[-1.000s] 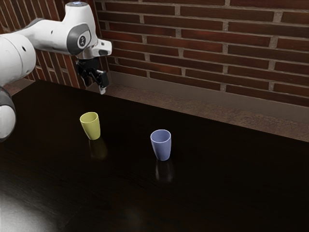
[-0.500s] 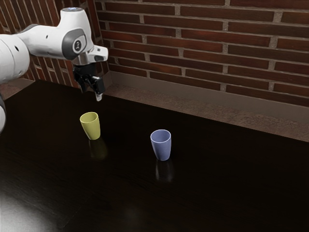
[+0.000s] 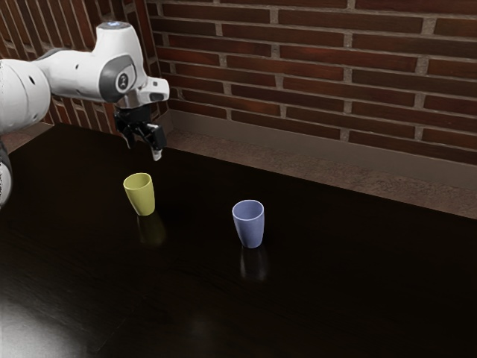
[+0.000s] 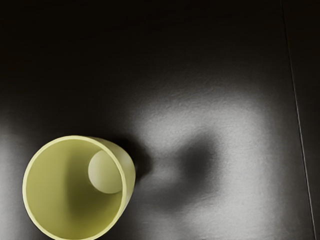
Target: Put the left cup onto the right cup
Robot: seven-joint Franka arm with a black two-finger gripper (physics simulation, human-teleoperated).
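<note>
I'm watching the gripper [image 3: 146, 148] hanging in the air above the yellow cup [image 3: 139, 194], just a touch toward the brick wall [image 3: 335, 67] from it and well clear of its rim. From the exterior view I'm reading the black fingers [image 3: 156, 149] as standing apart, open a moderate way, and they're holding nothing. The white arm [image 3: 67, 71] is coming in from the exterior view's left, above and behind the yellow cup. That cup is standing upright on the dark table [image 3: 335, 298], mouth up, throwing a faint reflection on the gloss beneath it. The side camera is also giving me the blue cup [image 3: 248, 223], upright too, sitting well apart from the yellow cup, toward the exterior view's right and a little nearer the camera. Nothing is touching either one. Switching to the wrist view, I'm looking almost straight down into the yellow cup [image 4: 78, 187]: the round rim is showing as a full ring and the pale circular floor is visible inside, off-centre, so the camera is sitting slightly to one side of it. Beside the yellow cup, a soft dark shadow is lying on the tabletop [image 4: 210, 65].
</note>
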